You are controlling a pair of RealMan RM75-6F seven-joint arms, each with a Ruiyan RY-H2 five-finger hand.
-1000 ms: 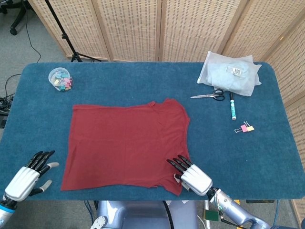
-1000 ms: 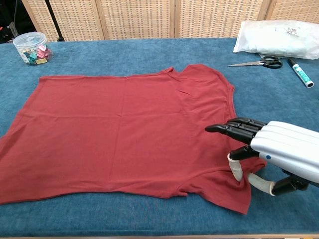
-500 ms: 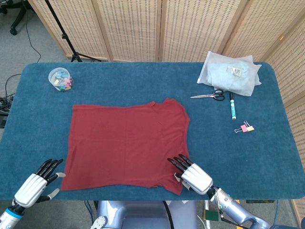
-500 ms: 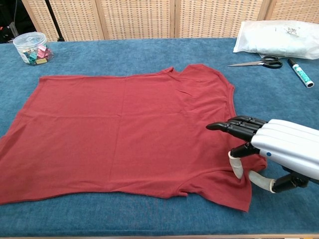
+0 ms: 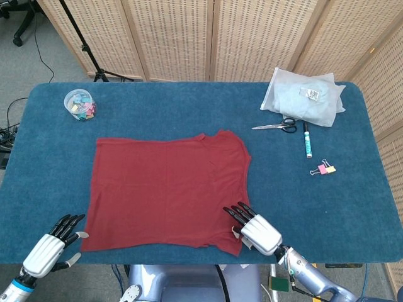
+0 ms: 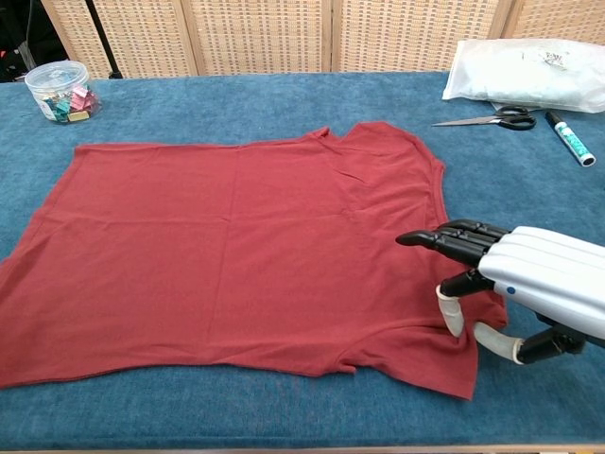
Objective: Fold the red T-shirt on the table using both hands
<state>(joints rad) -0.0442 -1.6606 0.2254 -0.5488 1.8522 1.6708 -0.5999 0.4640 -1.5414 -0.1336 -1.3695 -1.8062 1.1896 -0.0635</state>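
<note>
1. Shirt first: the flat red cotton T-shirt lies spread out on the blue fuzzy table top, with its neck hole toward the robot's right side.
2. The silver and black right hand sits at the near right corner of the shirt. Its dark fingers lie straight and close together just above the cloth, and a pale fingertip below them touches the shirt. It holds nothing yet.
3. The silver and black left hand is just beside the near left corner of the shirt. Its fingers are a little apart and empty. The chest view does not show it.
4. A second ago the left hand was farther from the shirt. It has slid in close to the corner. The right hand has hardly moved.
5. This looks like getting ready: both hands are now by the near corners, so they can soon grab and fold.
</note>
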